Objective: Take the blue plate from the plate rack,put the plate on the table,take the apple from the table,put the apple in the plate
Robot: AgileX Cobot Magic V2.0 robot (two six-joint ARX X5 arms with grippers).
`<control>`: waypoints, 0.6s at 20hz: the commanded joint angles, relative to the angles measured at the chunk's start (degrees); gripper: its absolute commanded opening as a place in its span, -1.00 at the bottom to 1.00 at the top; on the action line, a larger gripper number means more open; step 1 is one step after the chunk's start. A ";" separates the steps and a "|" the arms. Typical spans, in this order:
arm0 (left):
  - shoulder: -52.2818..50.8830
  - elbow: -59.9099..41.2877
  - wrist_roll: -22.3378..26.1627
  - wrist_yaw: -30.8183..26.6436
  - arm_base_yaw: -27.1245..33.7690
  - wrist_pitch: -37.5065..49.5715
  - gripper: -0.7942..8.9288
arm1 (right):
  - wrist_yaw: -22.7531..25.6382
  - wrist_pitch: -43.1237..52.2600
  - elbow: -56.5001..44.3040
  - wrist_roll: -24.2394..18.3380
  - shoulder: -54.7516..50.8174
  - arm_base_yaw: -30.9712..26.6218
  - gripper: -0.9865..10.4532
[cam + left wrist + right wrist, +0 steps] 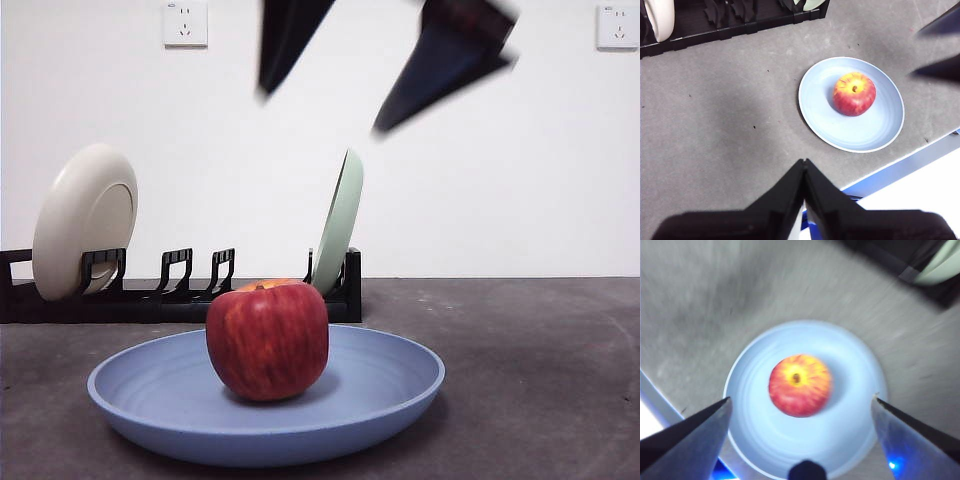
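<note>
Right tool (800, 407) spread wide, empty, up above the apple (800, 385), clear of it. Apple upright at the middle of the blue plate (845, 435), flat on the table (540, 350). Left tool (803, 167) pinched closed, empty, well aside from the plate. Plate rack (180, 290) far beyond both tools.

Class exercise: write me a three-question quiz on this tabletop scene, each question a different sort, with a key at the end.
1. True or false: the apple lies on the blue plate.
2. How many plates stand in the plate rack?
3. The right end effector is: A) shut on the apple, B) open above the apple, C) out of view.

Key:
1. True.
2. Two: the cream-white plate and the pale green plate.
3. B.
</note>
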 commanded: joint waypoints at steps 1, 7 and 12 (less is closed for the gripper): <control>0.02 -0.31 0.68 -0.35 0.17 0.31 -0.84 | 5.53 -5.68 2.34 -1.29 -5.95 0.11 -0.34; 0.50 -0.31 0.68 -0.35 0.17 0.33 -0.84 | 21.27 -18.32 8.61 -4.00 -18.18 0.11 -0.84; 0.87 -0.31 0.68 -0.35 0.17 0.33 -0.84 | 28.17 -24.15 9.90 -3.96 -22.10 0.09 -0.82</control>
